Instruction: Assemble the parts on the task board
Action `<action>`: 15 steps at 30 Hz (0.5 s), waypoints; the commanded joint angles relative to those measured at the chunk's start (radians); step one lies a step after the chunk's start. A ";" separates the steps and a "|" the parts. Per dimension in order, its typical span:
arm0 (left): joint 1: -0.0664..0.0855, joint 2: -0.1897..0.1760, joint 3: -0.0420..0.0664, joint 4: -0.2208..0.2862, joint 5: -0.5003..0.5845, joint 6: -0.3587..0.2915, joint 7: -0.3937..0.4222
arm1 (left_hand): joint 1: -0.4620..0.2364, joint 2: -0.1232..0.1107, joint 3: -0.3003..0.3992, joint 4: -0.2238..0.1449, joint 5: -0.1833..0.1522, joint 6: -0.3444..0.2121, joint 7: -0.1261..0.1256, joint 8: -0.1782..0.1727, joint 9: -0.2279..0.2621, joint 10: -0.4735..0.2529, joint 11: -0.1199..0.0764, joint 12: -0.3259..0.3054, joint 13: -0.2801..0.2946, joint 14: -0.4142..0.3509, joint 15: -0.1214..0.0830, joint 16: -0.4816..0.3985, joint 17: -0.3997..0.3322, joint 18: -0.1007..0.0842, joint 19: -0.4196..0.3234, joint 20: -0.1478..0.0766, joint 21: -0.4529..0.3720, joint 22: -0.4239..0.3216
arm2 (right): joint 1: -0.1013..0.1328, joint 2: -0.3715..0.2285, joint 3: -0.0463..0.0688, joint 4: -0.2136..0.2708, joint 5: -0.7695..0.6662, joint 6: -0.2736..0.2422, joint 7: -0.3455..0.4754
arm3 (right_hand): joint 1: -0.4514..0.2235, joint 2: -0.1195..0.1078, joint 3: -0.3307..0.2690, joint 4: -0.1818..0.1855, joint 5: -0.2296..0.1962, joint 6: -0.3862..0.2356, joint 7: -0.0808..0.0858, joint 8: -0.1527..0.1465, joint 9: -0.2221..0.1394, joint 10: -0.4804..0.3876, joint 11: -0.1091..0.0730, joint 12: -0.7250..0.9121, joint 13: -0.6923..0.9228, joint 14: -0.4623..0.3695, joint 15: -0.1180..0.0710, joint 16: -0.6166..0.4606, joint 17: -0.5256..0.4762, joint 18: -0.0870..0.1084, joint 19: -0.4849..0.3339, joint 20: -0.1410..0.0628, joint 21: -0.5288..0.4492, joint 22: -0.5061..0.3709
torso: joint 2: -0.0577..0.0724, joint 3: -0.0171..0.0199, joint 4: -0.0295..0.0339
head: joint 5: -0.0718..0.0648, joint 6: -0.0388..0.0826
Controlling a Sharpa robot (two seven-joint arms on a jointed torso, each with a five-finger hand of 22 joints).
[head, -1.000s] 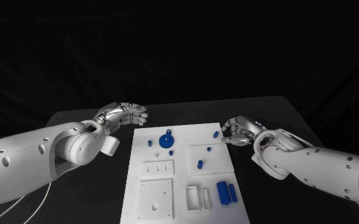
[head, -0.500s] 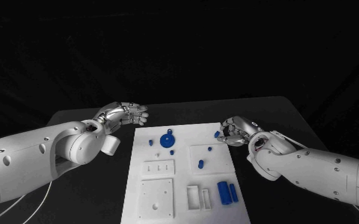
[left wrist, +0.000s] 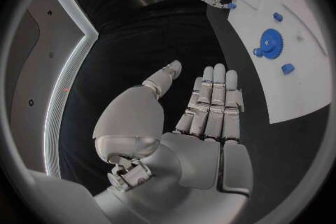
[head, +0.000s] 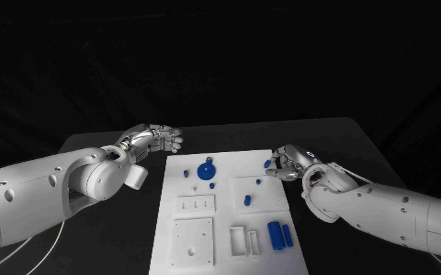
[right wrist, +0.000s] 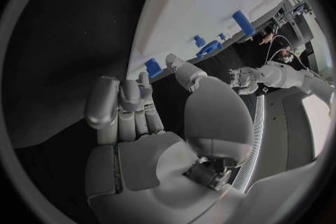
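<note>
Black cloth backs a black table (head: 110, 144), on which the flat white rectangular task board (head: 227, 237) lies lengthwise between the two arms.

Left hand (head: 151, 139): it hovers off the board's far left corner, above bare table. The left wrist view shows its fingers (left wrist: 213, 102) straight and side by side, thumb apart, holding nothing.

Right hand (head: 287, 163): it is at the board's far right edge, fingers curled in. Its fingertips are against a small blue plastic peg (head: 266, 163) at that edge; whether they actually pinch it cannot be determined.

Parts on the board:
- a round blue plastic gear (head: 207, 172) near the far end, with a small blue stud (head: 185, 174) just beside it;
- a short blue cylinder (head: 246, 201) mid-board;
- two long blue plastic bars (head: 279, 235) side by side near the right edge, closer to the robot.
</note>
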 commanded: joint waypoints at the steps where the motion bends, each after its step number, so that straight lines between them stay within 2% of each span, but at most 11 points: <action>1: 0.000 -0.001 0.001 0.003 -0.004 0.018 0.005 | -0.006 0.002 0.003 -0.005 0.007 -0.003 0.026 -0.005 0.002 -0.001 0.004 -0.004 -0.001 0.002 0.002 -0.004 0.001 0.016 -0.008 0.000 0.004 0.014 | -0.001 0.008 0.000 -0.008 -0.020 -0.017 -0.011 | -0.012 0.001 -0.006 0.004 -0.006 0.010 -0.003 0.006 0.003 0.001 -0.008 -0.006 0.002 0.000 -0.011 -0.005 0.002 0.198 0.024 -0.023 0.004 0.002 | 0.000 0.0007 -0.0011 | 0.004 -0.001; 10: 0.000 -0.003 0.001 0.004 -0.004 0.021 0.004 | -0.007 0.002 0.003 -0.005 0.006 -0.003 0.026 -0.005 0.002 -0.001 0.004 -0.004 -0.001 0.002 0.002 -0.004 0.002 0.016 -0.008 0.000 0.004 0.014 | -0.002 0.026 0.001 -0.030 -0.015 -0.020 -0.010 | -0.014 0.003 -0.001 0.012 -0.006 0.014 -0.006 0.009 0.009 0.004 -0.011 -0.009 0.004 0.001 -0.014 -0.008 0.004 0.197 0.024 -0.026 0.004 0.002 | 0.000 0.0006 -0.0001 | 0.007 -0.004; 15: 0.000 -0.005 0.001 0.005 -0.005 0.021 0.003 | -0.007 0.002 0.003 -0.005 0.006 -0.004 0.026 -0.005 0.002 -0.001 0.004 -0.004 -0.001 0.002 0.002 -0.004 0.002 0.016 -0.008 0.000 0.004 0.014 | -0.002 0.032 0.001 -0.039 -0.013 -0.020 -0.009 | -0.013 0.005 0.003 0.016 -0.006 0.017 -0.007 0.010 0.012 0.005 -0.012 -0.011 0.006 0.002 -0.015 -0.009 0.004 0.197 0.024 -0.027 0.003 0.002 | 0.000 0.0011 -0.0019 | 0.011 -0.007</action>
